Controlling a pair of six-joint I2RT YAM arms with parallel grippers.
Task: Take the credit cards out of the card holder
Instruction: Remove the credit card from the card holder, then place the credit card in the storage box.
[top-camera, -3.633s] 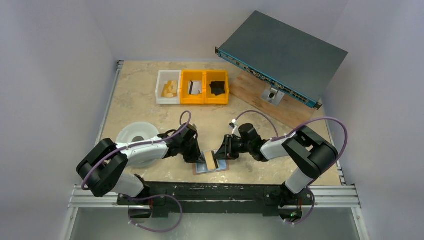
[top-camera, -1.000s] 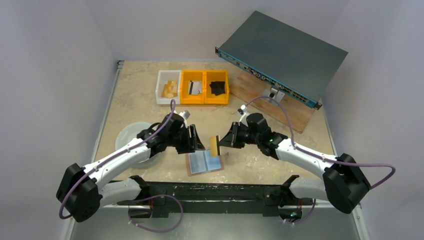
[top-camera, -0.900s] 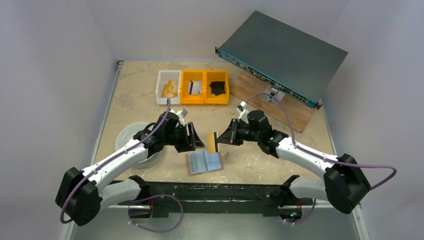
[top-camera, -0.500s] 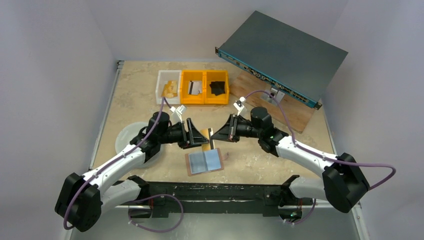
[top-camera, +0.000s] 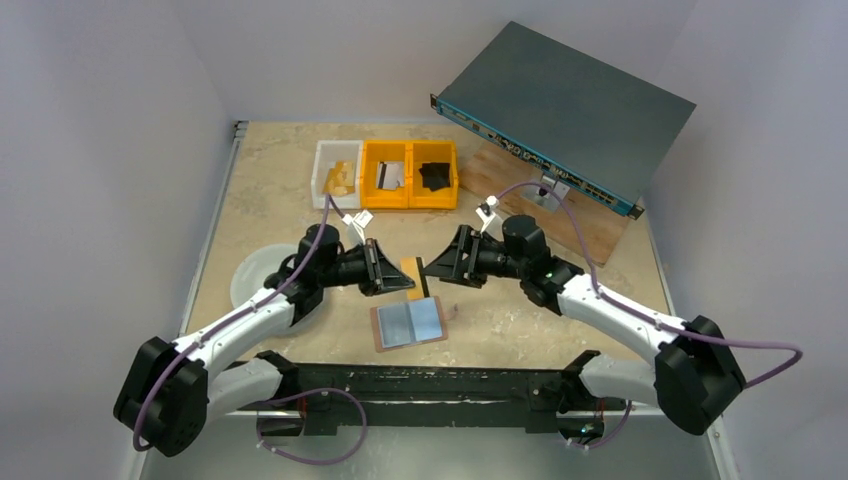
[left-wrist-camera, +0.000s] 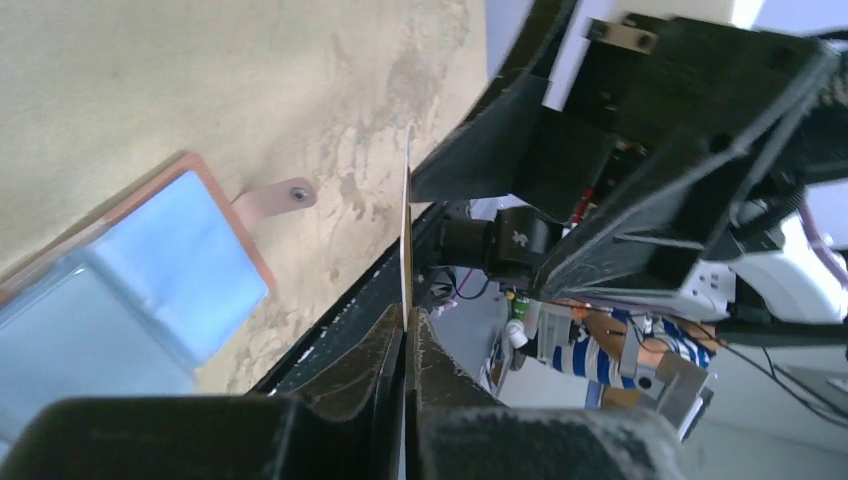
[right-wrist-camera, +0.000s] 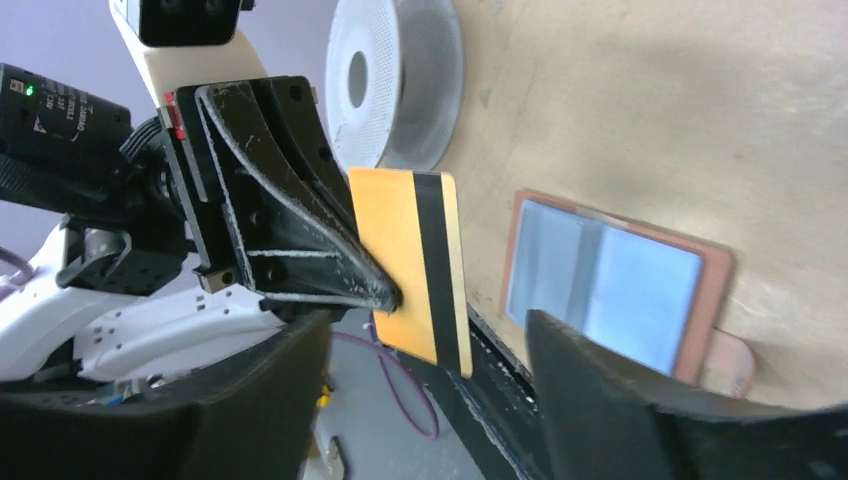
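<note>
Since the view a second back, the yellow card (right-wrist-camera: 412, 262) has changed custody. It was pinched by the right gripper (top-camera: 432, 271) then. It is now clamped edge-on in the closed left gripper (left-wrist-camera: 407, 328), and the right jaws stand parted on either side of it, holding nothing.

Location: the card hangs roughly flat in the air just beyond the far edge of the card holder (top-camera: 408, 322), which lies spread open on the table (top-camera: 300, 215), pale blue faces up. The left gripper reaches in from the holder's far left, the right from its far right, tips nearly meeting over the card.

Finding: the transfer appears complete, but the release is fresh.

Recommendation: the left grip covers only one margin of the card, so keep it firm. Draw the right gripper straight back from the holder's far side without brushing the striped end. Then lay the card flat, well apart from the holder.

Whether more cards remain in the holder cannot be told.
</note>
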